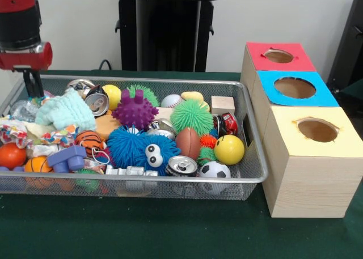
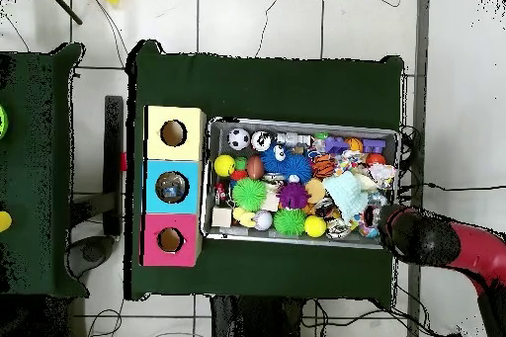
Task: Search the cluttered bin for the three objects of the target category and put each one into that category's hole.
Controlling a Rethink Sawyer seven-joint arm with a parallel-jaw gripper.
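The wire-mesh bin [image 1: 142, 180] lies on the green table, packed with toys; it also shows in the overhead view [image 2: 296, 124]. My gripper [image 1: 33, 84] hangs from the red and black arm into the bin's far left corner, and shows in the overhead view [image 2: 375, 218] at the bin's lower right corner. Just below it lies a crumpled see-through plastic piece [image 1: 20, 109], perhaps one bottle; no label shows. The other bottles are hidden. The red-faced hole [image 1: 278, 56] is the farthest one on the wooden box [image 1: 306, 185], and shows in the overhead view [image 2: 170, 240].
A mint cloth [image 1: 67, 110] lies next to the gripper. Metal cans [image 1: 181, 165] [image 1: 96, 100], a purple spiky ball [image 1: 135, 110], a green spiky ball [image 1: 191, 116] and a yellow ball [image 1: 229, 149] fill the bin. Blue-faced [image 1: 294, 88] and yellow-faced [image 1: 317, 130] holes are nearer.
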